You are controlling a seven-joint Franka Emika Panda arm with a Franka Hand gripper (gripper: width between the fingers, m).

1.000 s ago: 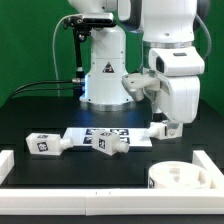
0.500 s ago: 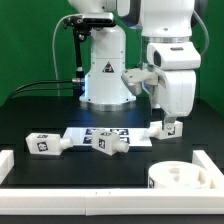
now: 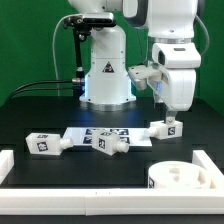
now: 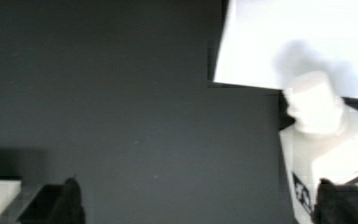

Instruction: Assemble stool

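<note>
Seemingly the claw (image 3: 170, 115) is hovering, spread wide, above a leg (image 3: 167, 128); looking light, stiff and slick, it is probably needing a pinch across its flat sides.

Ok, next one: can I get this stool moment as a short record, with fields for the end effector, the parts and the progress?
end effector: open, empty, just above the right leg
right leg: on the table, at the marker board's end on the exterior view's right
middle leg: lying at least partly on the marker board
left leg: on the table, exterior view's left
seat: nearest the camera, exterior view's right, apart from all legs
progress: nothing joined yet
</note>
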